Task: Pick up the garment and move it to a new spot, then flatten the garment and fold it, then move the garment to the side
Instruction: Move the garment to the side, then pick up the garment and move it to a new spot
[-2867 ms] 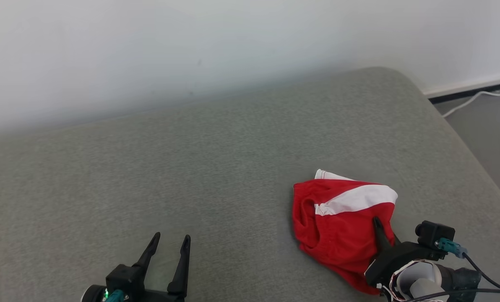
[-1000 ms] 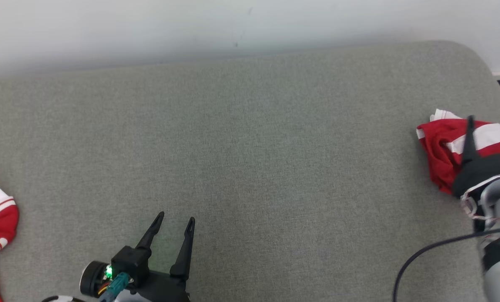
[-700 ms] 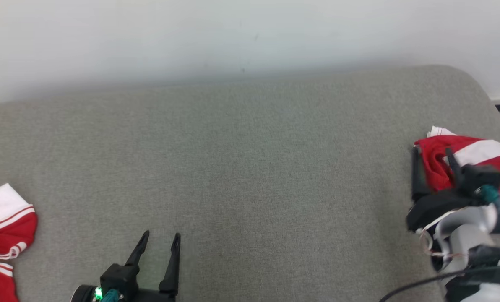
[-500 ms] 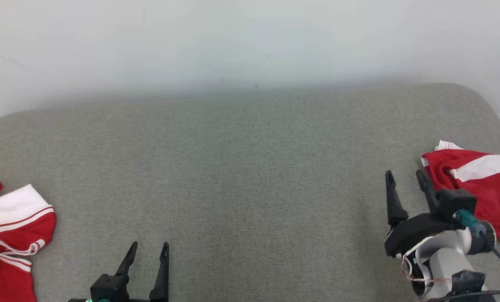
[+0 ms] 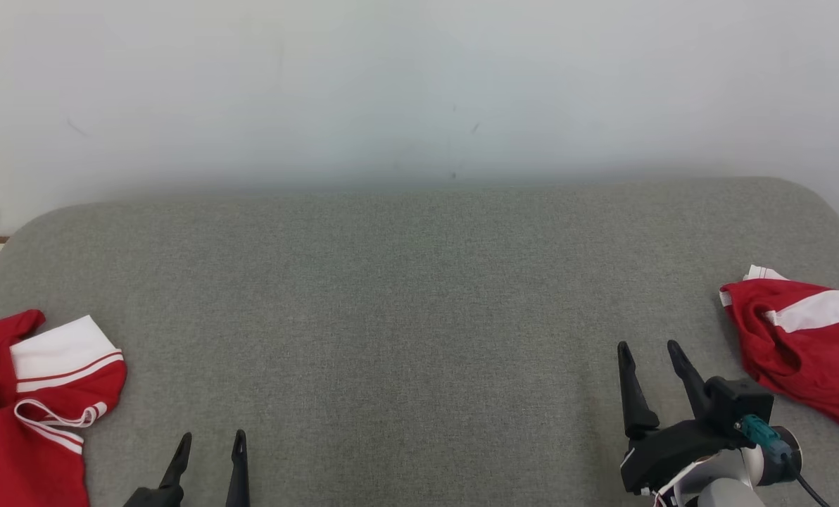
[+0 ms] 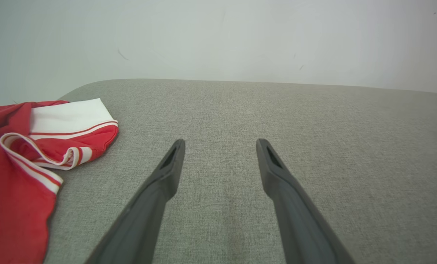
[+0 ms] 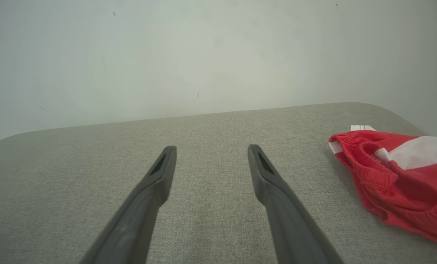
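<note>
A folded red garment with a white band (image 5: 806, 345) lies at the far right of the grey cushion (image 5: 419, 296); the right wrist view has this garment (image 7: 401, 179) on its right side. My right gripper (image 5: 648, 348) stands open and empty a little to the left of it, not touching it. In the right wrist view the right gripper (image 7: 211, 148) has bare cushion between its fingers. My left gripper (image 5: 211, 440) is open and empty at the lower left. The left wrist view shows the left gripper (image 6: 218, 143) over bare fabric.
A second red garment with white trim (image 5: 32, 408) lies crumpled at the cushion's left edge, just left of my left gripper; it is also in the left wrist view (image 6: 28, 154). A pale wall (image 5: 419, 84) runs behind. The cushion's rounded corners drop off left and right.
My right gripper has come off the folded red garment and drawn back to its left. The head camera has swung, bringing the left garment further into view. The left gripper stays open.
</note>
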Available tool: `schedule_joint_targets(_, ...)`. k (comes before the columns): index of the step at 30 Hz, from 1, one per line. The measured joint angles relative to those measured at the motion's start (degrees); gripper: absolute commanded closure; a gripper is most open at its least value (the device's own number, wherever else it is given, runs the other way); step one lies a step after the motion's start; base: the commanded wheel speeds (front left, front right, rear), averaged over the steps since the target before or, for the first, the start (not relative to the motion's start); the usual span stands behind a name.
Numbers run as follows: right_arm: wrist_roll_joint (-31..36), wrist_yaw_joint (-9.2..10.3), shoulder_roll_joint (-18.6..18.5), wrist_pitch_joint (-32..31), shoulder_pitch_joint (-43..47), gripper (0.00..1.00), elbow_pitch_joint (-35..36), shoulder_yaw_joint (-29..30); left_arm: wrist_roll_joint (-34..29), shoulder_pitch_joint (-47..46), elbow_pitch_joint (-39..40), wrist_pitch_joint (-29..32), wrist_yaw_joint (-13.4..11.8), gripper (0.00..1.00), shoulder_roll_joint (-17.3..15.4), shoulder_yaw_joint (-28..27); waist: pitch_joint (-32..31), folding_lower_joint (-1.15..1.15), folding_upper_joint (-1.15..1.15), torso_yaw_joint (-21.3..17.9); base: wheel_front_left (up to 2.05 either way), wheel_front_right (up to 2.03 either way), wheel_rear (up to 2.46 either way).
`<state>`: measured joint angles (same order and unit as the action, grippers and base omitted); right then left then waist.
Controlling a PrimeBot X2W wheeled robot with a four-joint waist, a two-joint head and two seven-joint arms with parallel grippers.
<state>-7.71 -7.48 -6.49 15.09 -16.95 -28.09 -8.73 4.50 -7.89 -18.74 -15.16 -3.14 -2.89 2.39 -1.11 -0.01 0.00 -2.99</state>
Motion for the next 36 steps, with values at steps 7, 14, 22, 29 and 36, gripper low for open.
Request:
schedule_joint_targets(7,0.02,0.00,0.80,0.00,3.20,0.00,0.97,0.14,-0.73,1.09,0.23,0.00,0.01,0.00,0.01,-1.66,-1.04,0.00,0.00,-0.27,0.00,0.00,0.00)
schedule_joint_targets(14,0.30,0.00,1.41,0.00,5.66,0.00,1.11,-0.44,-1.03,1.97,0.40,0.00,-0.11,0.00,0.02,-2.15,-1.54,0.01,0.00,-0.63,0.00,0.00,0.00)
schedule_joint_targets(22,0.30,0.00,1.45,0.00,7.12,0.00,1.45,-0.71,-1.11,2.14,0.44,0.00,-0.52,0.00,0.02,-2.35,-1.97,0.01,0.00,-0.79,0.00,0.00,0.00)
schedule_joint_targets(29,0.29,0.00,1.78,0.00,7.12,0.00,1.79,-0.45,-1.11,2.25,0.32,0.00,-0.56,0.00,0.02,-2.31,-1.86,0.01,0.00,-0.74,0.00,0.00,0.00)
schedule_joint_targets(36,0.11,0.00,1.82,0.00,7.10,0.00,1.89,-0.46,-1.10,2.27,0.10,0.00,-0.55,0.00,0.02,-2.12,-1.61,0.01,0.00,-0.59,0.00,0.00,0.00)
